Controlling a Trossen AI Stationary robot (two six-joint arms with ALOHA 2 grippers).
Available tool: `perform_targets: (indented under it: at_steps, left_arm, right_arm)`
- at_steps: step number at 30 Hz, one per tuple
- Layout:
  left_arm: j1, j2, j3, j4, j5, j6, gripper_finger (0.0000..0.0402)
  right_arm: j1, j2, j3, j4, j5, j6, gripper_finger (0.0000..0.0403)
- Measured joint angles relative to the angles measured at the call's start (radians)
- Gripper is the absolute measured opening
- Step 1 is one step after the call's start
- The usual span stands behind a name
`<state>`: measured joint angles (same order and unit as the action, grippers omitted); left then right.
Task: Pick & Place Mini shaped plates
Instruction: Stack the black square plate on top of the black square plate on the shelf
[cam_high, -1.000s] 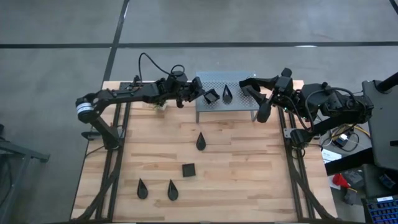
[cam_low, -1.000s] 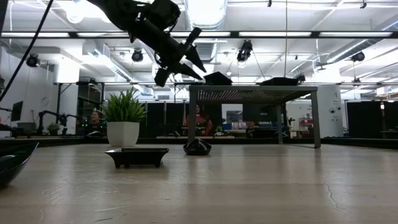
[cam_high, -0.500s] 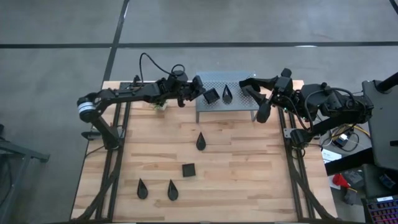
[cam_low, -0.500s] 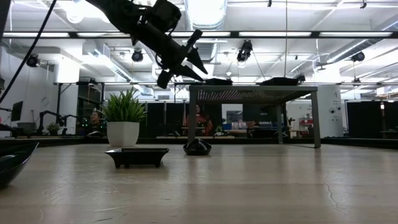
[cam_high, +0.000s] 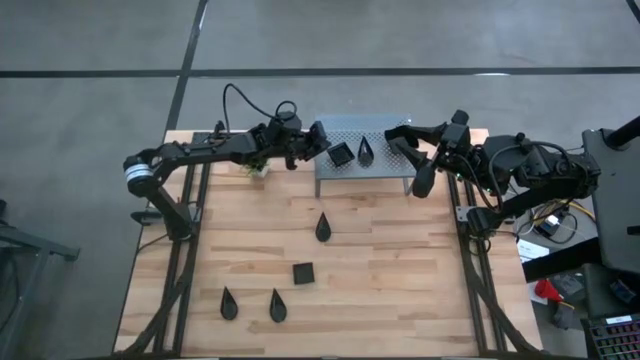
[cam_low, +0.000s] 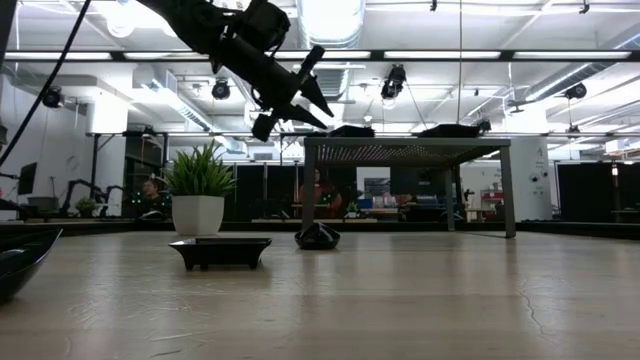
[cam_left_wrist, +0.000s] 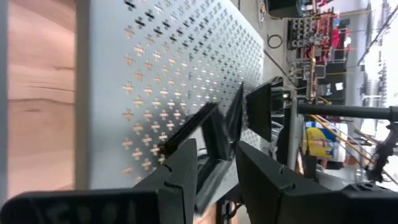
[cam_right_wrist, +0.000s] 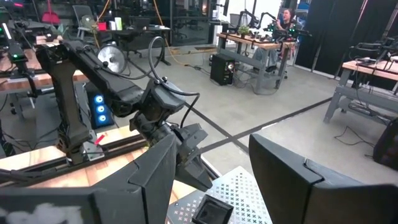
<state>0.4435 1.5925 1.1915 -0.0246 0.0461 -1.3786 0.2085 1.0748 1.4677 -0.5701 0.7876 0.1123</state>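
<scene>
On the grey perforated shelf (cam_high: 365, 165) lie a square black plate (cam_high: 341, 153) and a teardrop plate (cam_high: 367, 150), both flat on its top. My left gripper (cam_high: 320, 140) hovers open at the shelf's left end. In the left wrist view the square plate (cam_left_wrist: 208, 134) shows just beyond the fingers of my left gripper (cam_left_wrist: 214, 168). My right gripper (cam_high: 410, 160) hangs open above the shelf's right end. On the table rest a teardrop plate (cam_high: 323, 227), a square plate (cam_high: 304, 272) and two more teardrops (cam_high: 229, 303) (cam_high: 278, 305).
A small potted plant (cam_high: 255, 170) stands under my left arm, just left of the shelf. The shelf stands on legs (cam_low: 310, 190) with open space beneath it. Bare wood lies to the right of the loose plates, toward the table's near right corner (cam_high: 420, 300).
The square plate on the shelf, tilted a second ago, has settled flat on the shelf top. My left gripper has stayed open beside it.
</scene>
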Motion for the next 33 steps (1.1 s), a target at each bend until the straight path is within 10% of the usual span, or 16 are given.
perform_targets:
  at_steps: [20,33]
  left_arm:
    - [-0.153,-0.105,-0.003,-0.346,0.128,0.220,0.0104]
    - [-0.324,-0.147,-0.003,-0.490,0.140,0.641,0.0103]
  right_arm:
    - [0.000,0.000,0.000,0.002,0.000,0.012,0.0201]
    - [0.001,0.001,0.000,0.001,-0.002,0.009,0.0201]
